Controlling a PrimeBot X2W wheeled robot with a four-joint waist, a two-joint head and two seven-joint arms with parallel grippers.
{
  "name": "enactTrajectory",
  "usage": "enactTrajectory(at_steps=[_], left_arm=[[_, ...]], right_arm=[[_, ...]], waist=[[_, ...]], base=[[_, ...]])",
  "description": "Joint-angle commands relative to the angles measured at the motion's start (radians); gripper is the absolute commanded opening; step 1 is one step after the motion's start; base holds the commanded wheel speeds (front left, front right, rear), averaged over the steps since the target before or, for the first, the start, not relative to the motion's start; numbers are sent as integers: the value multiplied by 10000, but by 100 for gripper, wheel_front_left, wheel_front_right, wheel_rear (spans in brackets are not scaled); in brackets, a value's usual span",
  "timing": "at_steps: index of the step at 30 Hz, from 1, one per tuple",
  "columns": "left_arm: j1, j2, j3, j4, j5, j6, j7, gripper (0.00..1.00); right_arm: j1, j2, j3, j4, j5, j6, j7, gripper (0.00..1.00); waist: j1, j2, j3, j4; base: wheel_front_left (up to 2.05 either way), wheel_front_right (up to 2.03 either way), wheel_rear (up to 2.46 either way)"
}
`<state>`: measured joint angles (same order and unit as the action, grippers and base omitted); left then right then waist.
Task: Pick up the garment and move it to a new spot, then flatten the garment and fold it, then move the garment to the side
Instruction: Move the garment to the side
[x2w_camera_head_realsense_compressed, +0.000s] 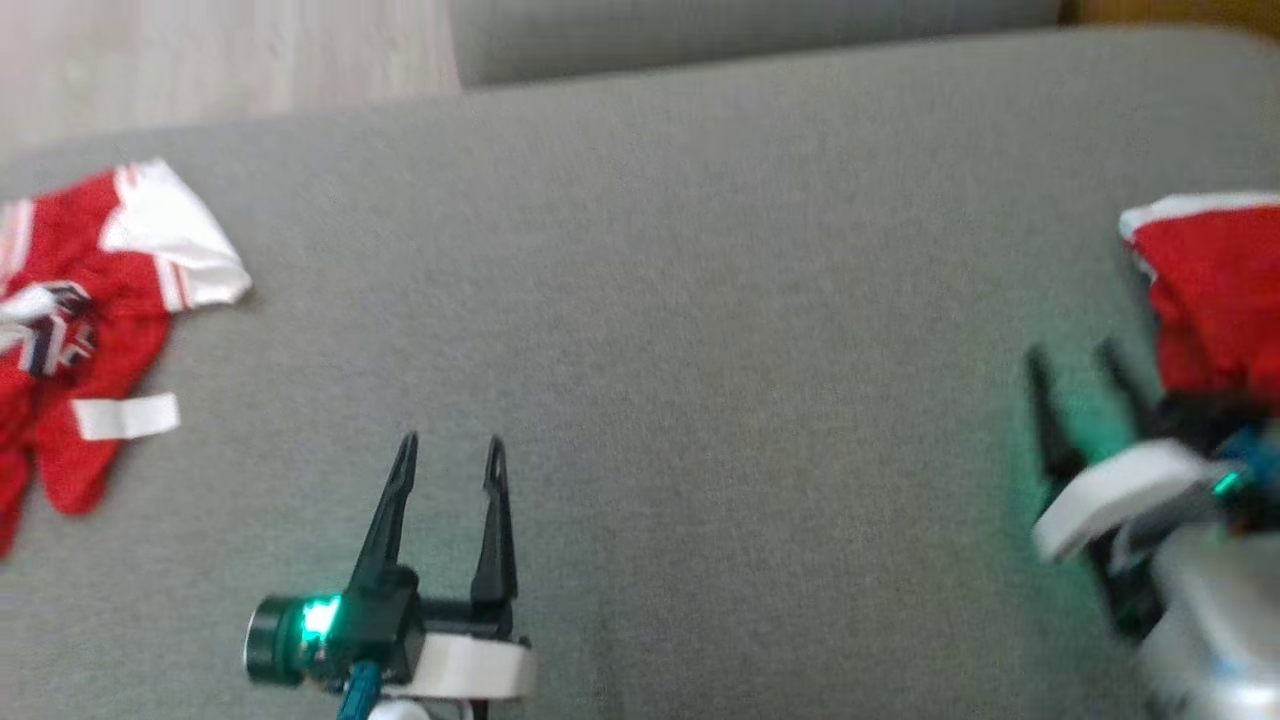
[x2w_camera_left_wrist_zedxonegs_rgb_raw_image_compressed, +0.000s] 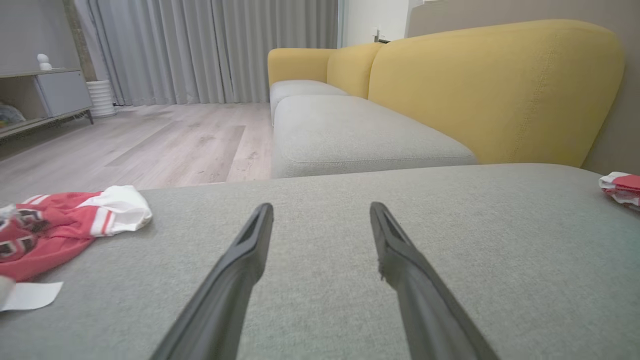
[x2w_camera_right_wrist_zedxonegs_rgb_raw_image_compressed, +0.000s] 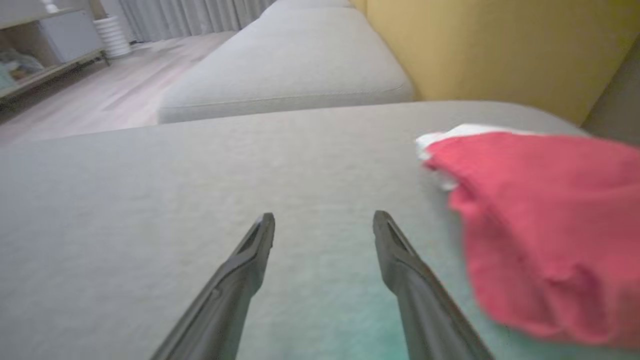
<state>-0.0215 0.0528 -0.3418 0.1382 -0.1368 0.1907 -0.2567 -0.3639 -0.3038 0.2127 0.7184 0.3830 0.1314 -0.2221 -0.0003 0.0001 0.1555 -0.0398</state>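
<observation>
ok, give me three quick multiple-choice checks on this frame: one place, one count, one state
1. In the head view, where on the grey cushion does the crumpled garment lie?
A) far left
B) centre
C) far right

2. How many red-and-white garments are on the cushion?
A) one
B) two
C) three

3. How does the right gripper stand?
A) shut on cloth
B) open, nothing between the fingers
C) shut, empty

Key:
1 A, it sprawls at the cushion's left edge.
2 B, the crumpled one plus a second garment at the right.
3 B, the fingers stand apart over bare cushion, with the second garment beside them.
</observation>
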Motion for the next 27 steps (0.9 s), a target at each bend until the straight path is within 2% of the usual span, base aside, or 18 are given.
enactTrajectory(at_steps=[1, 4, 12, 18, 27], left_arm=[[58, -26, 420, -156, -54, 29, -51, 100], [364, -26, 493, 68, -62, -32, -51, 100], [775, -26, 798, 135, 28, 238, -51, 100], [1151, -26, 1003, 114, 127, 347, -51, 100], [1255, -26, 1218, 305, 156, 279, -51, 100]], right_arm=[[226, 16, 360, -466, 122, -7, -249, 100], [1035, 338, 810, -1335, 46, -7, -379, 100], [3493, 1448, -619, -4298, -1430, -7, -393, 100], [4570, 1840, -918, -4997, -1874, -7, -395, 100], [4828, 2025, -981, -5266, -2063, -7, -395, 100]], waist=[[3, -1, -1103, 326], [3, -1, -1550, 403], [3, -1, -2094, 311], [3, -1, -2417, 227], [3, -1, -2571, 180]], base=[[0, 0, 0], [0, 0, 0], [0, 0, 0], [0, 0, 0], [0, 0, 0]])
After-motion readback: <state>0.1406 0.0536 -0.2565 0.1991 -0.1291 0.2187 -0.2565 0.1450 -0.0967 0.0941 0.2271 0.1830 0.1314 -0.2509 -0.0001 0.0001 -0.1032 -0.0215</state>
